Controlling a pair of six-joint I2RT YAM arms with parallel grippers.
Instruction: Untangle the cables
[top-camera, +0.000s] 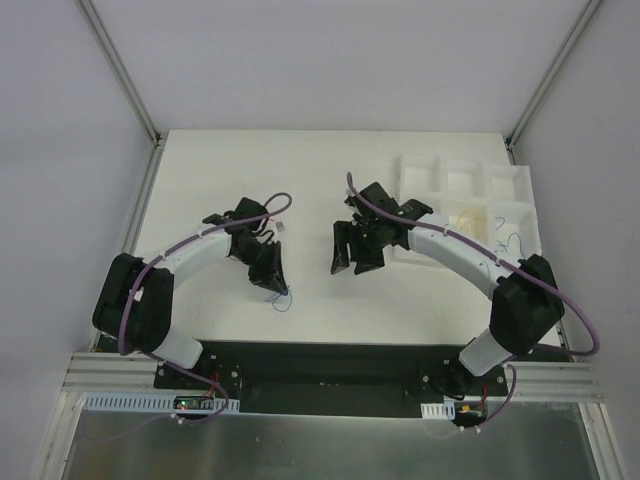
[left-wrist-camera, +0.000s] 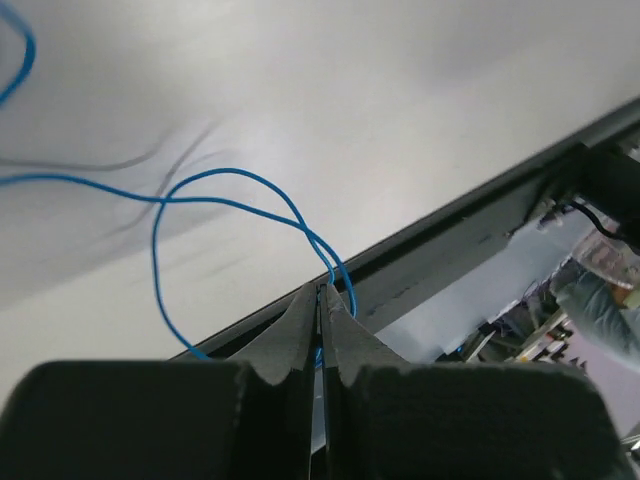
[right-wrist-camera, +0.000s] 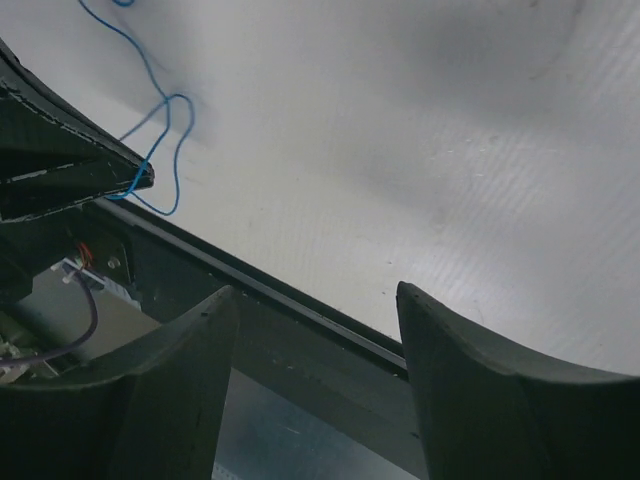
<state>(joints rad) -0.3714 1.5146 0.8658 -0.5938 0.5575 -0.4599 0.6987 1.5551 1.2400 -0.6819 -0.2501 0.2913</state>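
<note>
One blue cable (top-camera: 281, 298) lies near the front edge of the table (top-camera: 300, 170) in the top view, at the tip of the left gripper (top-camera: 272, 283). Left wrist: its jaws pinch tight on the cable's loop. Right wrist: the right gripper (right-wrist-camera: 315, 300) gapes wide, empty.

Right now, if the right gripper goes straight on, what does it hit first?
Probably the white table, near its dark edge, though depth is unclear. The open right gripper has nothing closer; the blue cable lies aside.
</note>
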